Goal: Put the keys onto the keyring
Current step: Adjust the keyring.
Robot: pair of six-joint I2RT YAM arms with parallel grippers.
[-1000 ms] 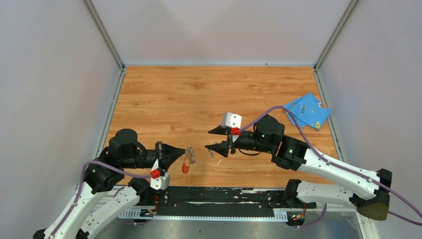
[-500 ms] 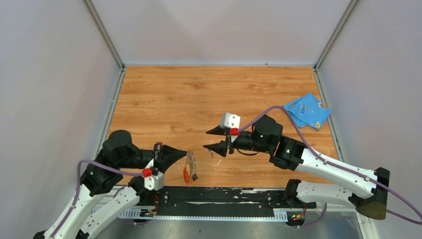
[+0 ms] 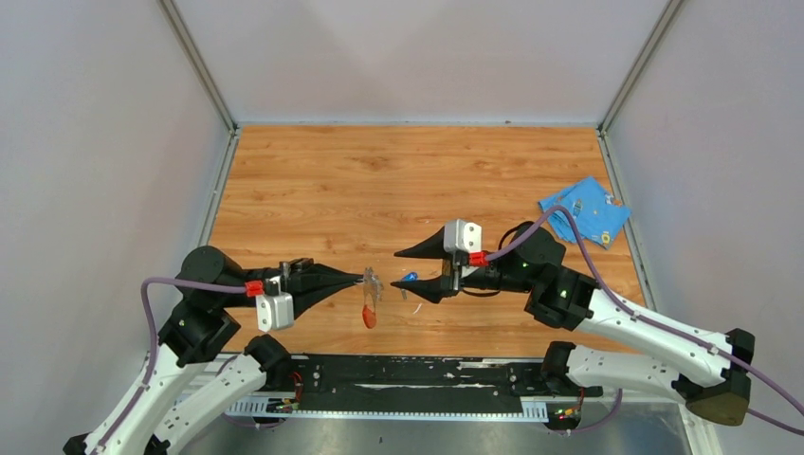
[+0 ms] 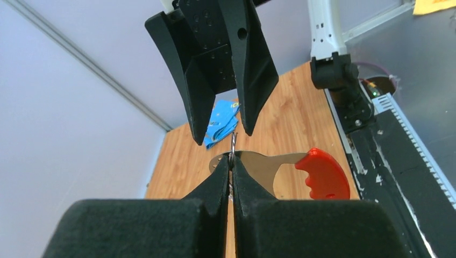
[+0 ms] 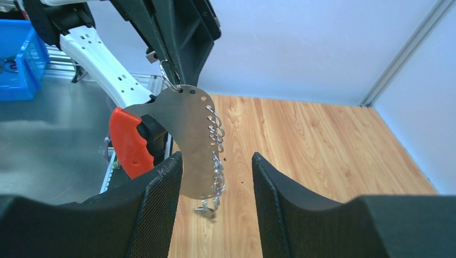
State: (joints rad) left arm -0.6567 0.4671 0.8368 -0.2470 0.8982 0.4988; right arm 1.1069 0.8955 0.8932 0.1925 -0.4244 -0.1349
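My left gripper [image 3: 363,277] [image 4: 232,164] is shut on the small metal ring of the keyring [image 3: 369,301]. The keyring's silvery plate [image 4: 261,166] and red end [image 4: 322,174] hang beside the pads. In the right wrist view the keyring [image 5: 188,134] hangs just ahead of my right gripper [image 5: 217,161], with a little chain along its edge. My right gripper [image 3: 401,272] faces the left one, open, with nothing gripped. A small blue-headed key [image 3: 410,277] shows between its fingers in the top view. I cannot tell whether the key lies on the table.
A blue cloth [image 3: 583,210] lies at the table's right edge with small items on it. The metal frame posts rise at the back corners. The black base rail [image 3: 427,372] runs along the near edge.
My left gripper has turned and risen, bringing the keyring up to the right gripper with its red end hanging down. The right wrist has rolled, and the blue key head now shows.
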